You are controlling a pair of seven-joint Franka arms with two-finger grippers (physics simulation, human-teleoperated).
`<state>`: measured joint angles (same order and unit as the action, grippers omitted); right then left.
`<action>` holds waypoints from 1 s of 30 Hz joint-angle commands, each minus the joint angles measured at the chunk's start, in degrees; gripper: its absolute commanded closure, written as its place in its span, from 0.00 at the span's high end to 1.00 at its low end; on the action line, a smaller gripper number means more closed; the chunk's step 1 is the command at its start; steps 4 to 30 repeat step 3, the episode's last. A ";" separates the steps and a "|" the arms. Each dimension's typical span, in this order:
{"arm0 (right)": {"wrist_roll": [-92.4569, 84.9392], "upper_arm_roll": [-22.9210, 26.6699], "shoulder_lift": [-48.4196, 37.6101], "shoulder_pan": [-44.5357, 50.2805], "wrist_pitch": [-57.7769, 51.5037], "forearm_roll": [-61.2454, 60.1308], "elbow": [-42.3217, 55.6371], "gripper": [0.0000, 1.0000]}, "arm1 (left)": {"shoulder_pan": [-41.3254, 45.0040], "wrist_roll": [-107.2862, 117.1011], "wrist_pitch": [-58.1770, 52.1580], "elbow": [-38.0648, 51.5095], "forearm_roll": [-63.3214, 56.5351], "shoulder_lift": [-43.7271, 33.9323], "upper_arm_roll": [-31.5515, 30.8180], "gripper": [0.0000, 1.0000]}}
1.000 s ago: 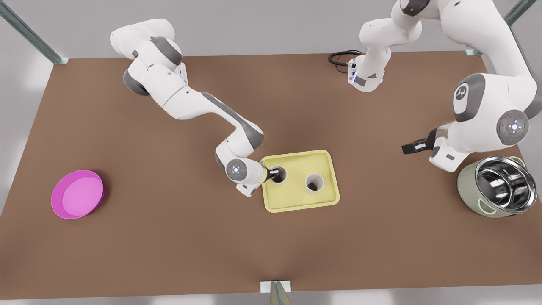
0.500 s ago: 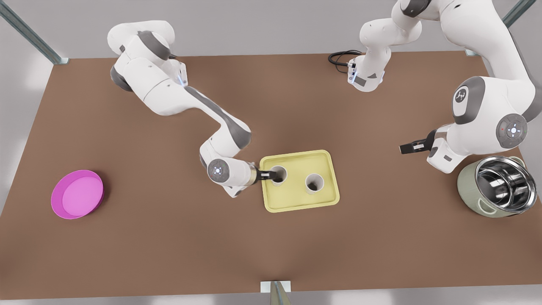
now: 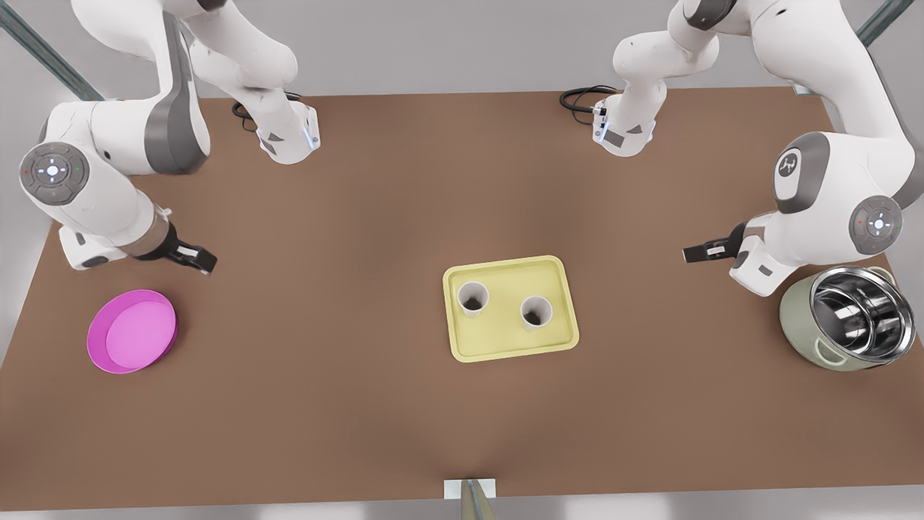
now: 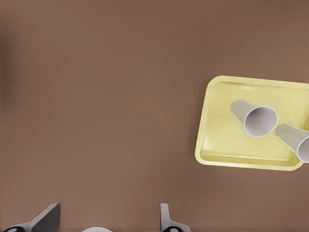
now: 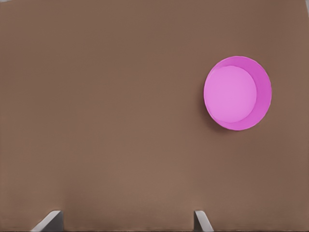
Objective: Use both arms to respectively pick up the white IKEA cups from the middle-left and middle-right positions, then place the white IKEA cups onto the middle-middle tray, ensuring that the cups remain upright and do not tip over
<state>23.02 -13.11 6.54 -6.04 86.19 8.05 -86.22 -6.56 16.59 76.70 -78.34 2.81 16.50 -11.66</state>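
Placement judged done: white IKEA cups (image 3: 473, 296) stood upright inside tray (image 3: 505, 354) at table centre; left gripper (image 3: 694, 252) held at tray's 3 o'clock, right gripper (image 3: 198, 258) at 9 o'clock, both spread, empty; only parking is required.

Sim lab bench, not a home: bare brown table (image 3: 361, 404) w/ metal frame posts (image 3: 50, 58) at far corners, plain grey backdrop, two white robot arms (image 3: 108, 166) bolted at far edge, cables (image 3: 581, 97) by both bases.
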 commanded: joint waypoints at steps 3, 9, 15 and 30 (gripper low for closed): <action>-15.29 1.16 -1.35 0.23 -3.31 -2.69 -1.58 1.00 | -0.21 -1.30 0.12 0.02 -0.08 -0.15 -0.03 1.00; -15.29 1.16 -1.35 0.23 -3.31 -2.69 -1.58 1.00 | -0.21 -1.30 0.12 0.02 -0.08 -0.15 -0.03 1.00; -15.29 1.16 -1.35 0.23 -3.31 -2.69 -1.58 1.00 | -0.21 -1.30 0.12 0.02 -0.08 -0.15 -0.03 1.00; -15.29 1.16 -1.35 0.23 -3.31 -2.69 -1.58 1.00 | -0.21 -1.30 0.12 0.02 -0.08 -0.15 -0.03 1.00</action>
